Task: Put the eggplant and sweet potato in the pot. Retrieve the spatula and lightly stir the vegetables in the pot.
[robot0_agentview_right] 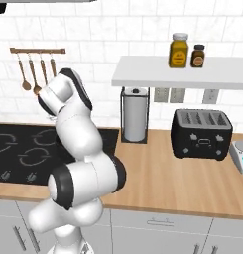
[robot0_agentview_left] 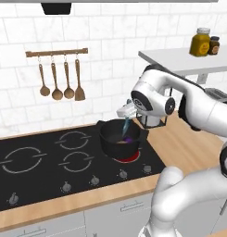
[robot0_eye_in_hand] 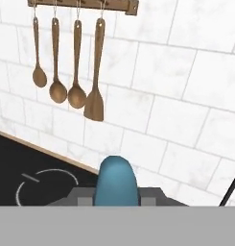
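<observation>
My pincer (robot0_agentview_left: pixel 126 112) hangs just above the round black pot (robot0_agentview_left: pixel 119 137) on the stove's glowing red burner, clamped on the slim light-blue spatula (robot0_agentview_left: pixel 126 124), whose smooth shaft slants down into the pot. Inside lies the glossy purple eggplant (robot0_agentview_left: pixel 128 139), just below the spatula's lower end.

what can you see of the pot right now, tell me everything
The pot is round, black and low-walled, with a small handle jutting at its upper left rim. It sits on the front right burner of the black cooktop, and that burner glows red under it. Inside lie a glossy purple eggplant and something orange-brown beside it, likely the sweet potato. The light-blue spatula slants down into the pot from the hand above it.
</observation>
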